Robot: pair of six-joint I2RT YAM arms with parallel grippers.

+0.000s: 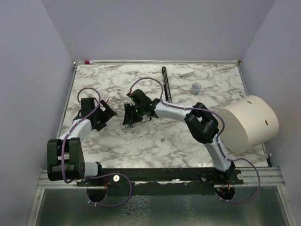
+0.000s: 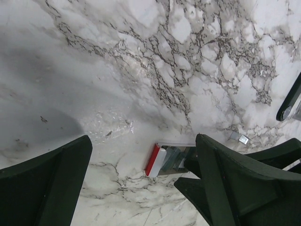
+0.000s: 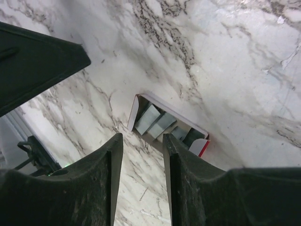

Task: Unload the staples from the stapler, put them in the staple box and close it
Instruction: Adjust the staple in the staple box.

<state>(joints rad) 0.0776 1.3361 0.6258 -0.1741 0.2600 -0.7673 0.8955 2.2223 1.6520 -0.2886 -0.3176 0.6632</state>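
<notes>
Right pincer (image 3: 142,139) sits a little open, holding nothing, with the staple box lying just past its tips, and the left pincer (image 2: 143,139) is wide open to the left of that box, not gripping it.

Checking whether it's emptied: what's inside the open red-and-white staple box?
The red-and-white staple box lies open; tilted grey metal plates show inside. The right gripper covers part of its near edge, so any staples there cannot be seen.

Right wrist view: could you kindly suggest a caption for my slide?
Right gripper, narrowly open, close to the red-and-white staple box on the marble table, its grey metal exposed.
</notes>
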